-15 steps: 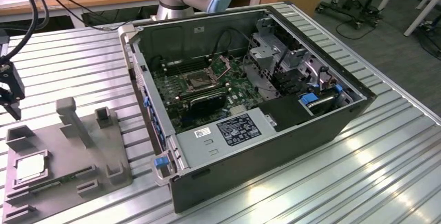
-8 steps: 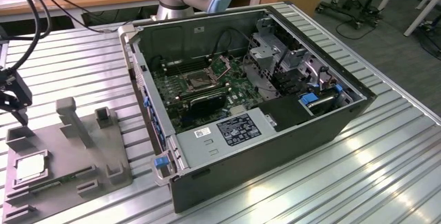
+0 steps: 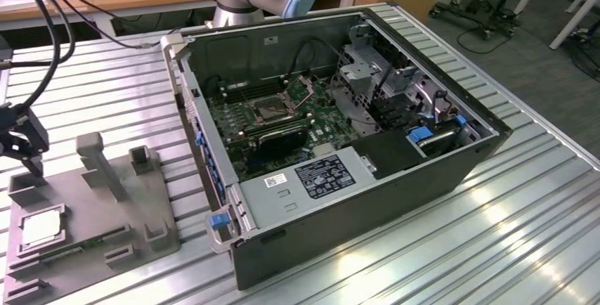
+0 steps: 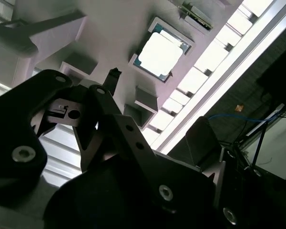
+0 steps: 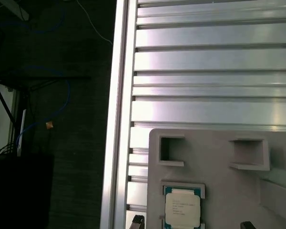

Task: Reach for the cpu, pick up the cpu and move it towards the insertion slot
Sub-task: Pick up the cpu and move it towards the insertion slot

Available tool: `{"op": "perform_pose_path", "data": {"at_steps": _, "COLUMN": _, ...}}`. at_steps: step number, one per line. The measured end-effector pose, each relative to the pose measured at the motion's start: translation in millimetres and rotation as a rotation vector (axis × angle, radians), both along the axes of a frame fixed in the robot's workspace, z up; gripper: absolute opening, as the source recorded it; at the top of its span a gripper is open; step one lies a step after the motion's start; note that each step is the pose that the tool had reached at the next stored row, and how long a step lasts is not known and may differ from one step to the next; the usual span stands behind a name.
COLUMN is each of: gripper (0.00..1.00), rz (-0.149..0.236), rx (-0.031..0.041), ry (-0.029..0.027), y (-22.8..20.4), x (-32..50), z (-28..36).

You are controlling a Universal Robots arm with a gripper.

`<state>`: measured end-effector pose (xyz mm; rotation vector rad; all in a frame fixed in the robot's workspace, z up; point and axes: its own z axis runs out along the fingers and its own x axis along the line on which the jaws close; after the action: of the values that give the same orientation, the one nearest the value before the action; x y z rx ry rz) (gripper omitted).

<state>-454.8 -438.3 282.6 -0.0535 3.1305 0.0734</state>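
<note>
gripper [image 3: 28,156]: spread wide, empty, over grey tray [image 3: 94,210] | cpu [image 5: 182,206]: in tray recess, beneath gripper, untouched, in line between fingertips [image 5: 138,220]

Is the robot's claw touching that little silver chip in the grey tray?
Apart. In the exterior view the gripper hangs above the cpu, with bare grey tray showing between them.

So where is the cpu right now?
The cpu lies flat in a recess of the grey tray, at the exterior view's lower left, on the table outside the computer case.
</note>
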Motion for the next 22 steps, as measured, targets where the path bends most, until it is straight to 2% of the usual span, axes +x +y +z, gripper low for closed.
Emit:
{"op": "perform_pose_path", "data": {"at_steps": 13, "gripper": 0.83, "rz": -0.001, "rx": 0.0008, "ry": 0.0001, "y": -0.1, "x": 0.0, "z": -7.5}}
{"op": "perform_pose_path", "data": {"at_steps": 22, "gripper": 0.83, "rz": -0.002, "rx": 0.0010, "ry": -0.0002, "y": -0.1, "x": 0.1, "z": -8.8}}
